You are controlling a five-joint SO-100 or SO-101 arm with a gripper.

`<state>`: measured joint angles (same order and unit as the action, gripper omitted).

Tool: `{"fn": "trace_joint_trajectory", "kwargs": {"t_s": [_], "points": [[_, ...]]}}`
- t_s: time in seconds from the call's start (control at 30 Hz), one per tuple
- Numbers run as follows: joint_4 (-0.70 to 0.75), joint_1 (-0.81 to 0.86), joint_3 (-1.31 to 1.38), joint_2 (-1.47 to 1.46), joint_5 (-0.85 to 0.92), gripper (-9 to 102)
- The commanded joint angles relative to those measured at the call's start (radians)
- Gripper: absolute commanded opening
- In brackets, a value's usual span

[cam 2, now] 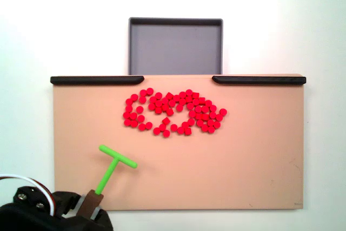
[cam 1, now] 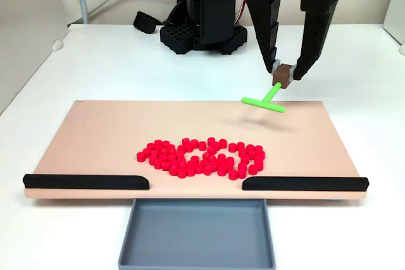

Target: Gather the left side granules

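Dozens of tiny bright red granules (cam 1: 202, 158) (cam 2: 174, 112) lie in one loose oval patch at the middle of the tan board (cam 1: 95, 137) (cam 2: 243, 166), in both fixed views. They are small cylinders, all alike, packed closely at the rim of the patch with a few thin bare gaps inside it. In a fixed view the patch sits in the lower centre of the frame, just above the gap between two black strips, one (cam 1: 85, 182) along the board's lower left edge and the other (cam 1: 305, 184) along its lower right edge. Below that gap a grey tray (cam 1: 197, 232) (cam 2: 175, 47) meets the board's edge. Wide bare board lies to the left and right of the patch and above it, up to the far edge. The gripper (cam 1: 284, 75) hangs in the upper right of that view, its two black fingers pinching a small brown block from which a green T-shaped pusher (cam 1: 266, 101) (cam 2: 113, 166) slopes down, its crossbar above the board's far edge and well apart from the granules. In the other fixed view the pusher lies in the lower left, with open board between its crossbar and the patch.
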<state>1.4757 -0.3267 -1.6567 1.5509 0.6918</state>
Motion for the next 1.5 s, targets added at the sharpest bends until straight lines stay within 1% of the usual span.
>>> {"fn": "trace_joint_trajectory", "kwargs": {"t_s": [0.0,0.47,0.93,1.47], "points": [[-0.002,0.009,0.046,-0.009,-0.017,0],[0.009,0.002,0.103,-0.048,-0.167,0],[0.011,-0.003,0.196,-0.132,-0.229,0],[0.012,-0.026,0.249,-0.179,-0.359,0]]}}
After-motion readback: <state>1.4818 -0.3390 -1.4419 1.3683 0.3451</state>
